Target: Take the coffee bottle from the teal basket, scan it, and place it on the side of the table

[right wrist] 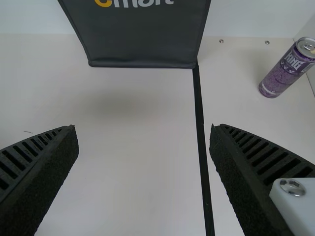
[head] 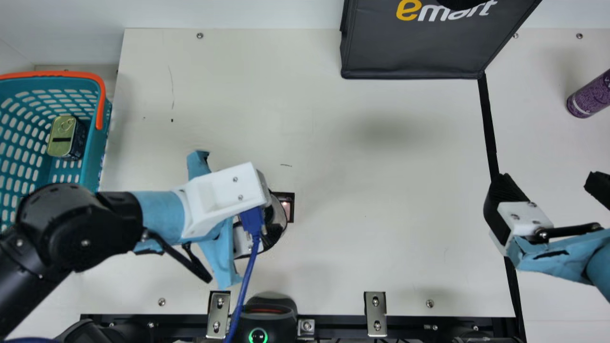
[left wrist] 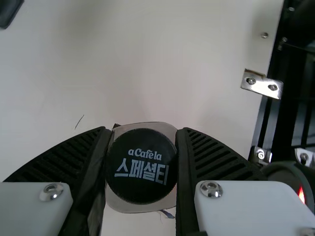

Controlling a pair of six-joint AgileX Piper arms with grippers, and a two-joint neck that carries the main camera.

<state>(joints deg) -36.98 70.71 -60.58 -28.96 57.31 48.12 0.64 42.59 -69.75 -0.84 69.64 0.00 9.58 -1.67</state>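
Over the table's left half, my left gripper (head: 268,227) holds the coffee bottle (head: 282,215), mostly hidden beneath the wrist in the main view. The left wrist view looks onto the bottle's dark round cap (left wrist: 141,167), with both fingers of my left gripper (left wrist: 141,132) pressed against its sides. The teal basket (head: 96,155) stands at the far left with a tin (head: 61,137) inside. Over the right part of the table my right gripper (head: 548,185) is open; in the right wrist view nothing is between the fingers of my right gripper (right wrist: 143,130).
A black scanner (head: 265,317) with a green ring light sits at the front edge. Beside the bottle is a small dark-framed window (head: 288,207). A dark bag (head: 414,52) stands at the back, and a purple can (head: 591,97) at the far right beyond the black tape line (head: 488,124).
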